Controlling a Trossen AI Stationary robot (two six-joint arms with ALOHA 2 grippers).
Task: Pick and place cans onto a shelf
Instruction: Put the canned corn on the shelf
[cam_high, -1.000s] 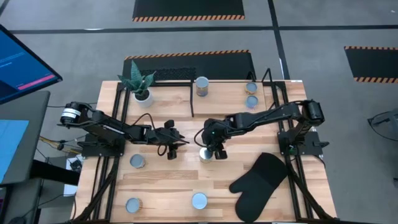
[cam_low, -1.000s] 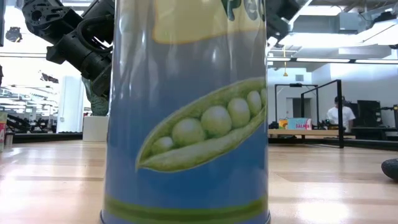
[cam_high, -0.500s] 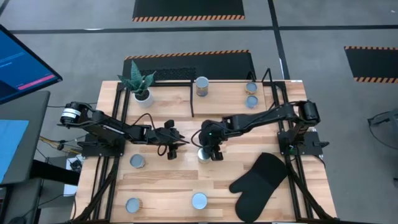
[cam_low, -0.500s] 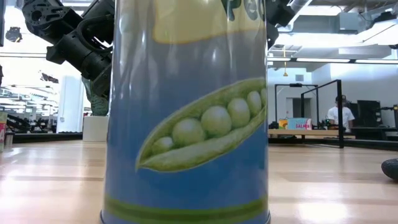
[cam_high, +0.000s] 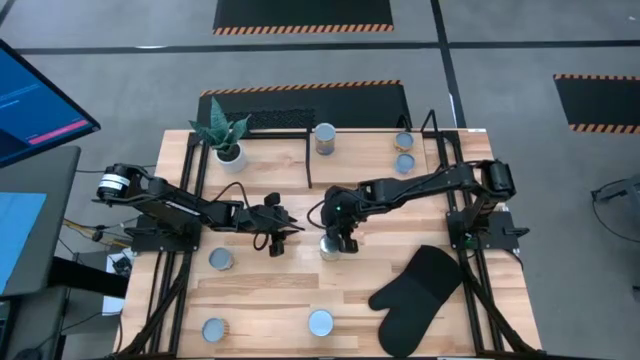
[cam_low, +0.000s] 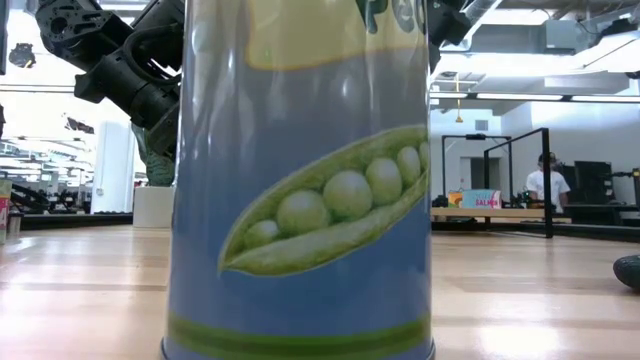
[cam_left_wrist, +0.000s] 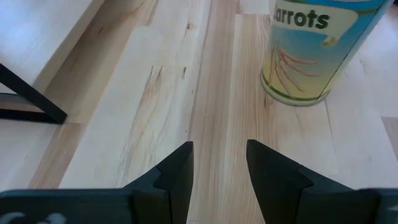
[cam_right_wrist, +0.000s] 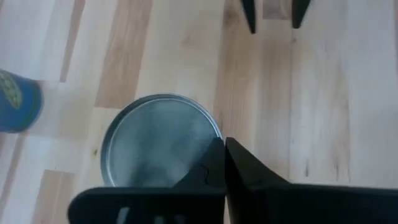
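Observation:
One can (cam_high: 327, 246) stands upright on the wooden table near its middle; its round silver top (cam_right_wrist: 158, 140) shows in the right wrist view. My right gripper (cam_high: 340, 241) (cam_right_wrist: 224, 144) points down, shut, at the edge of that top, with nothing between its fingers. My left gripper (cam_high: 278, 243) (cam_left_wrist: 219, 149) hovers open to the can's left; a can labelled carrots (cam_left_wrist: 311, 56) stands ahead of it. Three cans (cam_high: 325, 138) (cam_high: 404, 142) (cam_high: 405, 163) stand on the shelf (cam_high: 310, 125) at the far side. Three more (cam_high: 220, 260) (cam_high: 213, 330) (cam_high: 320, 322) stand on the near table. My right gripper's shut fingertips (cam_right_wrist: 214, 149) sit at the rim of the can's top (cam_right_wrist: 208, 127), coming from above and pointing down. I cannot tell whether they touch it. The can stands upright on the table, outside the fingers.
A white plant pot (cam_high: 230, 152) stands at the shelf's left end. A black oven mitt (cam_high: 415, 295) lies at the near right. A blue peas can (cam_low: 300, 180) fills the low view. Bare wood lies between the near cans and the mitt.
My right gripper has shut beside the middle can without taking hold of it, and has edged slightly toward the table's left. The can stands where it was.

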